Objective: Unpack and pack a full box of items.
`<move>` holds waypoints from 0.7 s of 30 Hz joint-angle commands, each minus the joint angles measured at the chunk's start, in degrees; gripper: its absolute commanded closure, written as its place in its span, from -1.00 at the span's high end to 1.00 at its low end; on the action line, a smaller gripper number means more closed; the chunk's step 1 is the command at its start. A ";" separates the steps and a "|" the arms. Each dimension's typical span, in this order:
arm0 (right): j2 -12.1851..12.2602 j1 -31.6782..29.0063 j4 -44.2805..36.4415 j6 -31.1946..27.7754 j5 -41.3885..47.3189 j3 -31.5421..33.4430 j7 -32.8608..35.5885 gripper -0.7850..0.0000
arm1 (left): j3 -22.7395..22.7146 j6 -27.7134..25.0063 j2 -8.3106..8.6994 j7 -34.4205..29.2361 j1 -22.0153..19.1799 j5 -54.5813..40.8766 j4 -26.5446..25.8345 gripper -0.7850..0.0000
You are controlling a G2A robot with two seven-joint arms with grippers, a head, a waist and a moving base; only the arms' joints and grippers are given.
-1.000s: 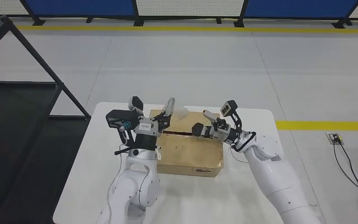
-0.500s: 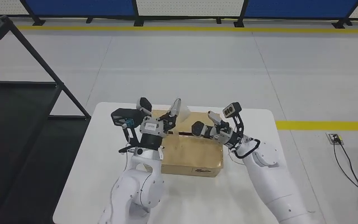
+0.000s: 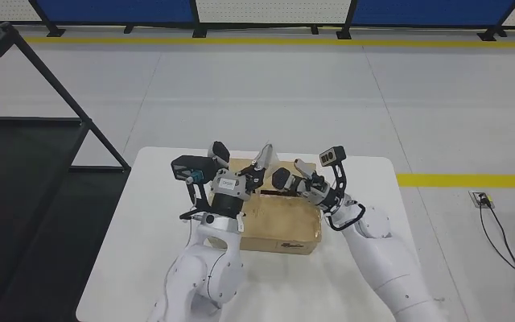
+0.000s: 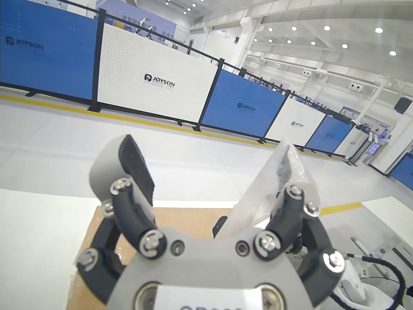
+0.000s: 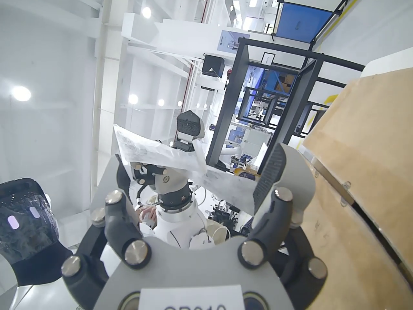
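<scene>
A closed cardboard box (image 3: 273,221) sits mid-table. Above its far edge my left gripper (image 3: 240,158) is open, and a clear plastic bag (image 3: 265,153) hangs over one of its fingers. In the left wrist view that gripper (image 4: 213,169) has its pads wide apart, with the bag (image 4: 277,179) draped on one finger and the box (image 4: 180,216) beneath. My right gripper (image 3: 290,173) faces it from the other side, close by. In the right wrist view it (image 5: 198,172) is open too, the bag (image 5: 167,158) stretching across its gap beside the box (image 5: 355,179).
The white table (image 3: 137,249) has bare room on both sides of the box and in front of it. A black metal frame (image 3: 48,121) stands off the table's left side. The floor behind has a yellow line (image 3: 241,40).
The left gripper has closed in on the right one over the box's far edge. The left one carried the bag to the right and the right one stayed about where it was.
</scene>
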 commanded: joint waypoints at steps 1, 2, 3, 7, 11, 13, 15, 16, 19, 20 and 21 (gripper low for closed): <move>-0.11 0.33 0.61 -0.39 0.39 -0.02 0.40 -0.57 | -0.05 0.01 -0.07 -0.07 -0.14 0.11 0.23 1.00; -0.14 0.48 0.88 -0.62 0.51 0.02 0.58 -0.73 | -0.10 -0.03 -0.11 -0.07 -0.19 0.11 0.31 1.00; -0.18 0.57 1.12 -0.82 0.73 0.11 0.68 -0.88 | -0.18 -0.05 -0.14 -0.09 -0.24 0.12 0.41 1.00; -0.24 0.82 1.54 -1.24 1.20 0.41 1.37 -1.00 | -0.50 -0.15 -0.27 -0.40 -0.38 -0.10 0.55 1.00; -0.28 0.97 1.75 -1.13 1.81 0.67 2.32 -1.00 | -0.66 -0.19 -0.39 -0.57 -0.39 0.06 0.63 1.00; -0.30 1.04 1.84 -1.10 2.35 0.89 2.80 -1.00 | -0.80 -0.21 -0.44 -0.63 -0.43 0.15 0.76 1.00; -0.30 1.07 1.99 -0.95 3.05 1.15 3.54 -1.00 | -0.97 -0.13 -0.50 -0.60 -0.45 0.14 0.88 1.00; -0.28 1.11 2.12 -1.00 3.12 1.30 3.77 -1.00 | -1.04 -0.12 -0.53 -0.62 -0.45 0.19 0.96 1.00; -0.20 1.20 2.51 -1.04 3.07 1.78 3.88 -1.00 | -1.26 -0.06 -0.61 -0.47 -0.47 0.23 0.99 1.00; -0.15 1.21 2.62 -1.07 3.08 2.02 3.91 -1.00 | -1.40 0.00 -0.64 -0.40 -0.49 0.16 0.97 1.00; -0.08 1.13 2.65 -1.18 3.28 2.37 4.17 -1.00 | -1.59 0.18 -0.69 -0.32 -0.52 -0.01 0.92 1.00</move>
